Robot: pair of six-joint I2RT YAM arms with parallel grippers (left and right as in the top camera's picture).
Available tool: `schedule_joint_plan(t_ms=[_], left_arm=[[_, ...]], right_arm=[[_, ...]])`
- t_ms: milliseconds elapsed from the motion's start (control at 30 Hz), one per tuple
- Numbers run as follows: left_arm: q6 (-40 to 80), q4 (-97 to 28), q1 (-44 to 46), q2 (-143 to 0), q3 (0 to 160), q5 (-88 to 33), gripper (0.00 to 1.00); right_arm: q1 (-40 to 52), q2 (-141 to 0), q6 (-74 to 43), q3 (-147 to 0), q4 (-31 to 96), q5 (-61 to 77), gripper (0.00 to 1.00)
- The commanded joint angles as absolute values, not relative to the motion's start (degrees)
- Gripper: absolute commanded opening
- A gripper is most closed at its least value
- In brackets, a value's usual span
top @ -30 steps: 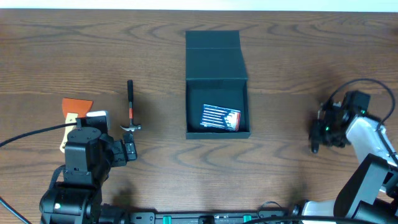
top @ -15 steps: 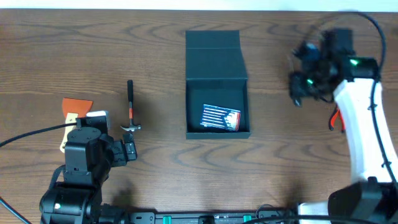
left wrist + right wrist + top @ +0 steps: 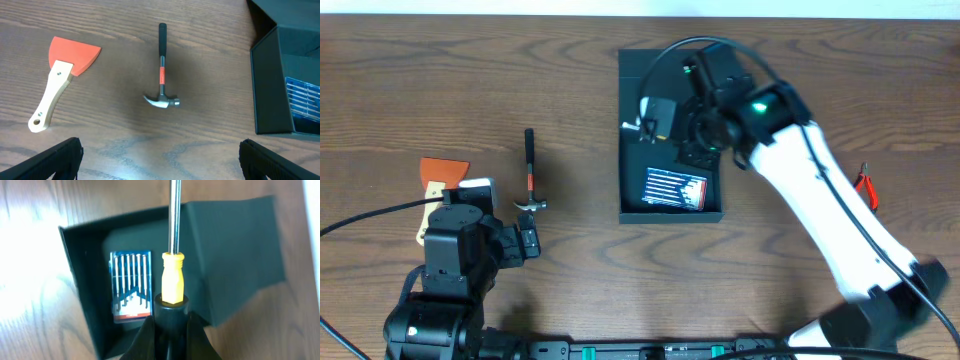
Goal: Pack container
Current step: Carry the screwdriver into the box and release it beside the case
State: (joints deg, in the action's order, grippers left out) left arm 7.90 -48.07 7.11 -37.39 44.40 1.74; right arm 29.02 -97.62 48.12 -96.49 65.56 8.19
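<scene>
The dark teal container (image 3: 665,65) stands open at the table's middle, its flap lid lying back. It also shows in the right wrist view (image 3: 230,245) and at the right edge of the left wrist view (image 3: 272,85). A small blue bit case (image 3: 675,188) lies inside it. My right gripper (image 3: 695,135) hovers over the open box, shut on a screwdriver (image 3: 172,275) with a yellow and black handle and a steel shaft. My left gripper (image 3: 160,160) is open and empty over bare table at the lower left.
A small hammer (image 3: 530,170) and an orange scraper with a wooden handle (image 3: 442,172) lie left of the box; both show in the left wrist view, hammer (image 3: 161,75) and scraper (image 3: 60,80). Red-handled pliers (image 3: 866,188) lie at the right.
My right arm swung from the table's right side up and leftward to above the open box, carrying the screwdriver. The left arm has not moved.
</scene>
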Motion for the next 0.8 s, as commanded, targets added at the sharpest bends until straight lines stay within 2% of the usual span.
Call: schedule_joint_plan(t_ms=[0, 333, 567, 600, 633, 667, 700, 767], left_arm=[[8.4, -48.2, 6.8, -37.3, 45.3, 2.0, 0.99], [8.4, -48.2, 6.8, -37.3, 45.3, 2.0, 0.98], [8.4, -48.2, 6.8, -37.3, 45.3, 2.0, 0.99], [8.4, -48.2, 6.8, -37.3, 45.3, 2.0, 0.98], [8.4, -48.2, 6.8, -37.3, 45.3, 2.0, 0.99], [8.4, -48.2, 6.8, -37.3, 45.3, 2.0, 0.99], [8.4, -48.2, 6.8, -37.3, 45.3, 2.0, 0.98], [8.4, -48.2, 6.8, -37.3, 45.3, 2.0, 0.97]], right_arm=[[29.3, -104.7, 53.9, -96.6, 65.7, 7.9, 0.01], [28.9, -121.3, 53.8, -96.6, 65.8, 8.1, 0.01], [28.8, -126.7, 53.8, -96.6, 67.1, 8.4, 0.01], [28.8, -126.8, 53.8, -96.6, 67.1, 8.4, 0.04], [28.8, -126.9, 53.8, -96.6, 67.1, 8.4, 0.22], [28.8, -126.9, 53.8, -96.6, 67.1, 8.4, 0.44], [28.8, -126.9, 53.7, -96.6, 67.1, 8.4, 0.52], [28.8, -126.9, 53.1, -96.6, 67.4, 8.4, 0.54]])
